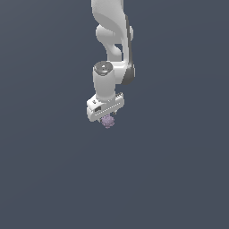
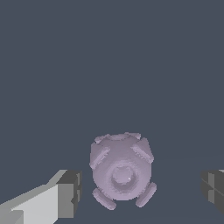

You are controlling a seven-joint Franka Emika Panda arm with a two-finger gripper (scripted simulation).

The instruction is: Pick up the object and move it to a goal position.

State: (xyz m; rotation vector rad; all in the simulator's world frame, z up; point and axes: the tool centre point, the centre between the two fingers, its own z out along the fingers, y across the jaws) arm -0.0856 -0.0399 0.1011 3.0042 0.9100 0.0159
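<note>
Jaws (image 2: 139, 190) are standing wide apart and holding nothing, straddling the object (image 2: 121, 171), a knobbly lilac lump lying between the dark pads (image 2: 70, 192), so closing squarely on its rounded body, not the knobs, is looking wise before lifting.

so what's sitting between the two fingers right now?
The purple lump, in the wrist view. It sits between the gripper fingers, with a gap showing on each side, so the jaws are open and not touching it.
</note>
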